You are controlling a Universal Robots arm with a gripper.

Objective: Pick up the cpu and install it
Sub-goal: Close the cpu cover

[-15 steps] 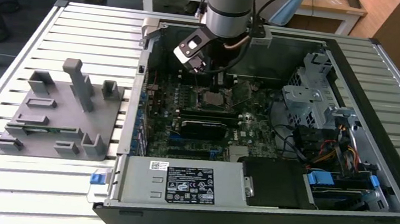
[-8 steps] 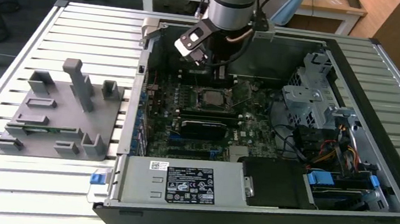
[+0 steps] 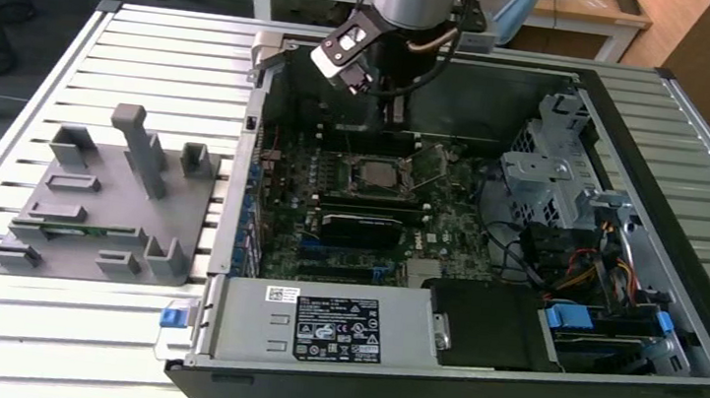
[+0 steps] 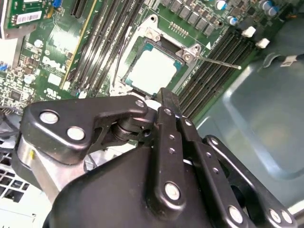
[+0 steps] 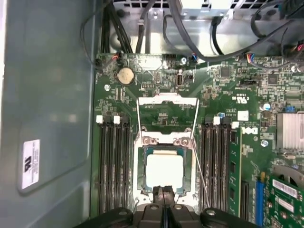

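The cpu (image 5: 164,170), a pale silver square, lies flat in its socket on the green motherboard (image 5: 223,90); it also appears in the second wrist view (image 4: 152,71) and the exterior view (image 3: 372,173). The socket's metal load plate (image 5: 166,114) is flipped open beyond the chip, and its thin lever (image 5: 202,175) stands free. My gripper (image 5: 164,195) hangs just above the chip's near edge, fingers pressed together with nothing between them. In the exterior view the gripper (image 3: 394,122) points down inside the open computer case, above the socket.
A grey plastic fixture (image 3: 117,204) with upright posts sits on the slatted table at the exterior view's left. Inside the case are memory slots (image 5: 114,166) on both sides of the socket, a black block (image 3: 359,227), the power supply (image 3: 329,325), a drive cage (image 3: 556,171) and cables (image 3: 585,273).
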